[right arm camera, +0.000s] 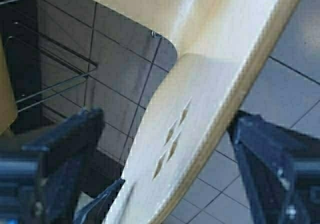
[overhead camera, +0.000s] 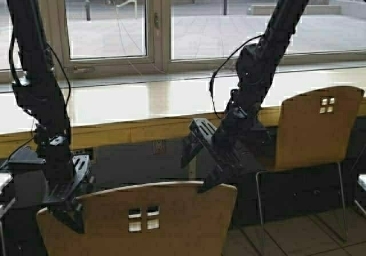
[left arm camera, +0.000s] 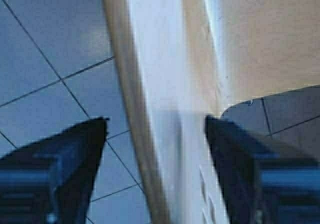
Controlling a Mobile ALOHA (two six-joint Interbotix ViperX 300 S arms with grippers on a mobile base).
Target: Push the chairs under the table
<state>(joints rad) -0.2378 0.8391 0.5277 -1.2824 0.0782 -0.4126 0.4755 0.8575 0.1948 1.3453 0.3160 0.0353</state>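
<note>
Two grippers straddle the top edge of the near chair point(overhead camera: 143, 219)'s backrest, one at each end, likely so a forward push stays square. Left gripper point(overhead camera: 66, 202) sits over the left corner, right gripper point(overhead camera: 214, 164) over the right corner; both wrist views show the fingers spread wide with the backrest between them, not clamped. Chair stands just short of the table point(overhead camera: 143, 104), seat not yet under. Second chair point(overhead camera: 317, 127) stands to the right, backrest against the table's front edge, apparently already in.
</note>
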